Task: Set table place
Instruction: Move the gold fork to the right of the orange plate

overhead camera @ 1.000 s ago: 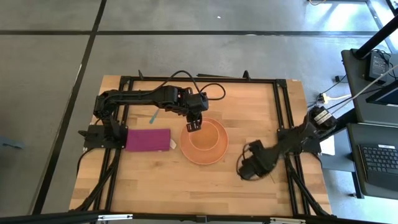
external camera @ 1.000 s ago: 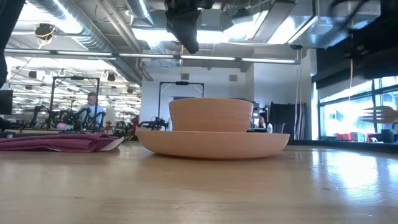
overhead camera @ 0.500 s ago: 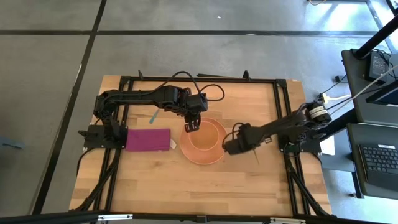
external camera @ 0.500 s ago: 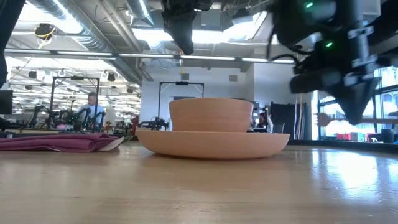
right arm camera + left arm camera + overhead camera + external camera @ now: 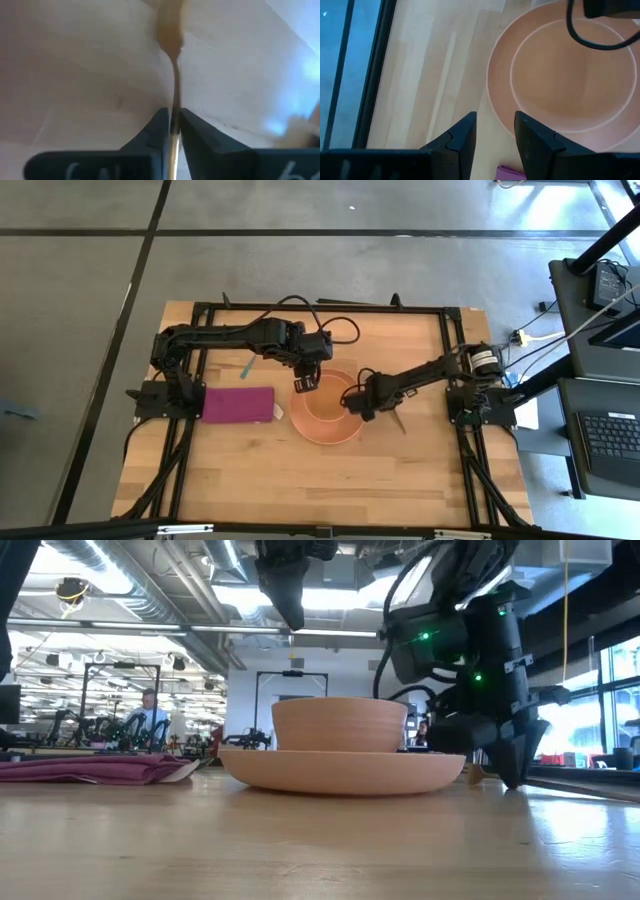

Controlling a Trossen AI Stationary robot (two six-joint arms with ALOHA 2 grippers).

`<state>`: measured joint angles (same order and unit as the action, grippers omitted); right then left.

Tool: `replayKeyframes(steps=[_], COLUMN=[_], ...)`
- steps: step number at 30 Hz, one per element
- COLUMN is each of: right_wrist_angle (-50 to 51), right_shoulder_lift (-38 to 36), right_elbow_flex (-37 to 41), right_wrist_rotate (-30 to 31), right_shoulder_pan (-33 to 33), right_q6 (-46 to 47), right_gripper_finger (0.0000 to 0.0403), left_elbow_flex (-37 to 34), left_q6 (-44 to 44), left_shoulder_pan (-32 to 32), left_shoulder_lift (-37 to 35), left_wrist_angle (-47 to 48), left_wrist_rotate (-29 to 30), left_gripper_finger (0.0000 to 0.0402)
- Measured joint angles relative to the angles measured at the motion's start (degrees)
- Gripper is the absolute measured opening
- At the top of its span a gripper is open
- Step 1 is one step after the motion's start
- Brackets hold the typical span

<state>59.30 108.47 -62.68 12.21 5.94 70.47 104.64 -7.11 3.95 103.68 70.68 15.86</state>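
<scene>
The salmon-orange plate point(image 5: 345, 432) lies mid-table with the matching bowl point(image 5: 327, 404) standing in it. The magenta napkin point(image 5: 238, 404) lies flat to the plate's left. The blue-handled spoon point(image 5: 247, 367) lies beyond the napkin. My left gripper point(image 5: 492, 132) is open and hovers above the plate's far-left rim point(image 5: 492, 80), touching nothing. My right gripper point(image 5: 173, 122) is low beside the plate's right rim point(image 5: 450, 765) and is just opening around the slim gold fork point(image 5: 170, 30). In the high view the fork point(image 5: 399, 422) shows as a thin line right of the plate. My right gripper is letting go of the gold fork's thin handle point(image 5: 174, 100) between its two fingers. The fork runs along the fingers and sticks out past the tips, with its wider head point(image 5: 170, 27) ahead. The fingers point(image 5: 512, 768) point down at the table. Whether the fork touches the wood I cannot tell.
Black frame rails point(image 5: 200, 440) run along the table's left and right sides and its far edge. Bare wood point(image 5: 320, 480) lies near the plate's front. Beyond the table the low view shows a workshop with a person point(image 5: 150, 715) far off.
My right arm has swung from the table's near right area toward the plate, stretching out leftward. Its gripper has come down with the fork to just above the wood by the plate's right rim. Plate, bowl and napkin have stayed put.
</scene>
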Motion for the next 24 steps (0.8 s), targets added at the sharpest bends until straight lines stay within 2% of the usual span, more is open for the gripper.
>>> replayKeyframes(steps=[9, 17, 24], right_wrist_angle=[0.85, 13.20, 11.55], right_shoulder_lift=[-0.60, -0.66, -0.64], right_elbow_flex=[-5.09, -11.03, -11.07], right_wrist_rotate=[1.83, 8.67, 12.59], right_shoulder_pan=[-0.11, -0.09, -1.60], right_q6=[-4.95, -3.23, -3.50], right_gripper_finger=[0.0071, 0.0073, 0.0048], left_elbow_flex=[0.02, 0.02, 0.02], left_q6=[-0.06, -0.37, -1.51], left_shoulder_pan=[0.00, 0.00, 0.00], left_shoulder_lift=[0.00, 0.00, 0.00], left_wrist_angle=[0.84, 2.35, 2.60], left_wrist_rotate=[0.13, 0.15, 0.15], left_gripper_finger=[0.0125, 0.0125, 0.0125])
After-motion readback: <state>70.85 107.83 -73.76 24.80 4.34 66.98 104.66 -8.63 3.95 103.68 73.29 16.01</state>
